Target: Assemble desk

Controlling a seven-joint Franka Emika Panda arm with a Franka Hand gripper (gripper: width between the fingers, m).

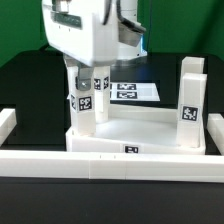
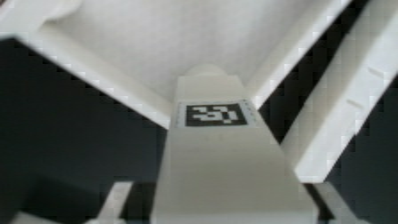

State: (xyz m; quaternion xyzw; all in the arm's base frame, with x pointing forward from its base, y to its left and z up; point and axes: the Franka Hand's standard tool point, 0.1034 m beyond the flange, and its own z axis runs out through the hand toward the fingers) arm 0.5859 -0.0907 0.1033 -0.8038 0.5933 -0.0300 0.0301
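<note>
We judge the leg (image 1: 82,95) to be light, rigid plastic with smooth, somewhat slippery faces, best taken on two flat opposite sides near its top. We see it standing upright at the tabletop's (image 1: 140,135) near corner on the exterior view's left, a second leg (image 1: 102,85) just beside it, and another leg (image 1: 190,95) at the far right corner. The tabletop lies rim-up on the table, against the front rail (image 1: 110,160). The arm hangs straight down over the leg, wrist vertical. In the wrist view the gripper (image 2: 214,190) has both fingers (image 2: 116,200) clenched on the leg's sides, its tag (image 2: 214,114) facing the camera.
</note>
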